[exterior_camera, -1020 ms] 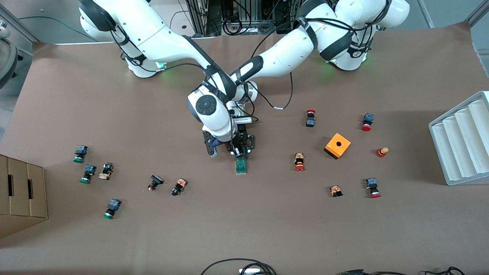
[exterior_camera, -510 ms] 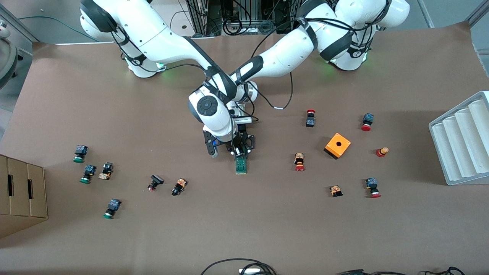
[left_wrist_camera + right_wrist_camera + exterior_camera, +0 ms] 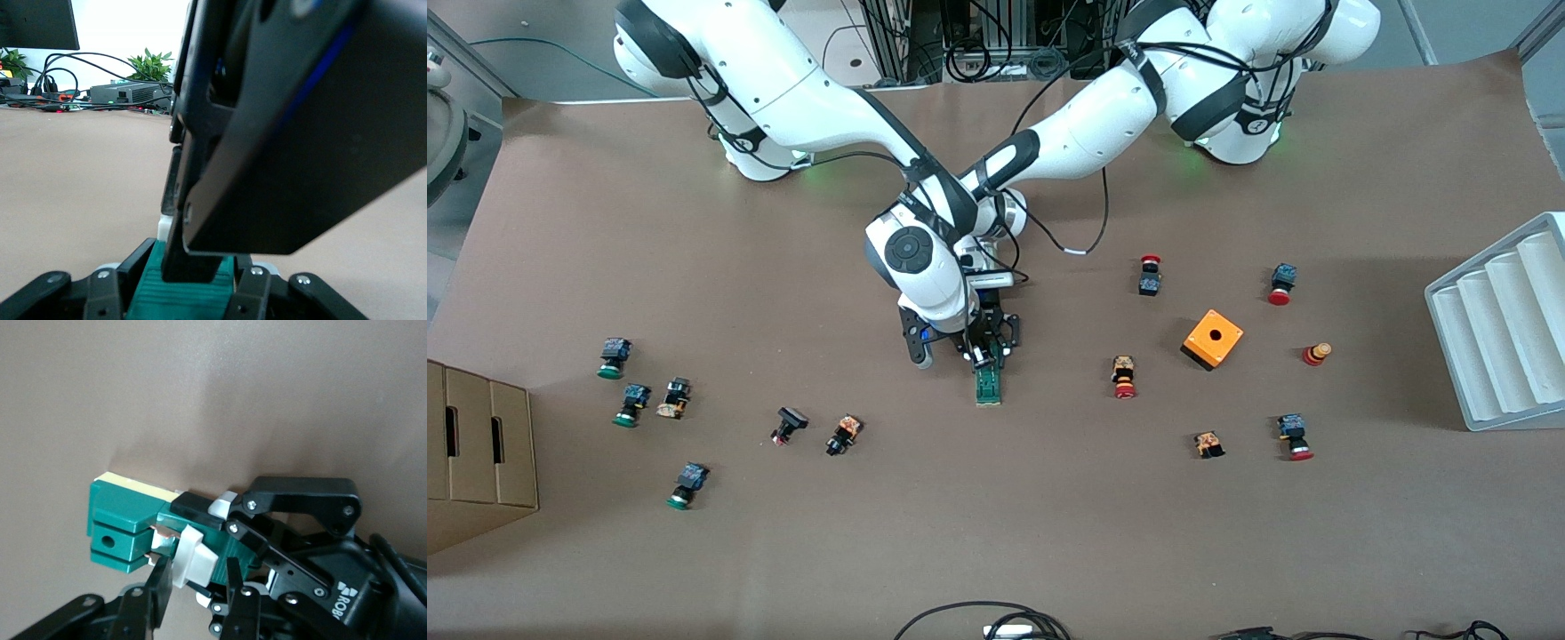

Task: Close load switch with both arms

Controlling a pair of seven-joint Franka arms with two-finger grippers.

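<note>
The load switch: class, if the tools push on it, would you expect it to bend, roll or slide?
The load switch looks like hard moulded plastic, so probably stiff. Its boxy, flat-sided body lies flat on the table, so rolling seems unlikely. Being small on smooth paper, it may slide unless the left tool steadies it.

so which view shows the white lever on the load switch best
The right wrist view: the white lever sticks out of the green load switch, between the right pincer's fingertips. The left wrist view shows only a sliver of white beside the green body; the front view shows the switch small, its lever hidden under both pincers.
</note>
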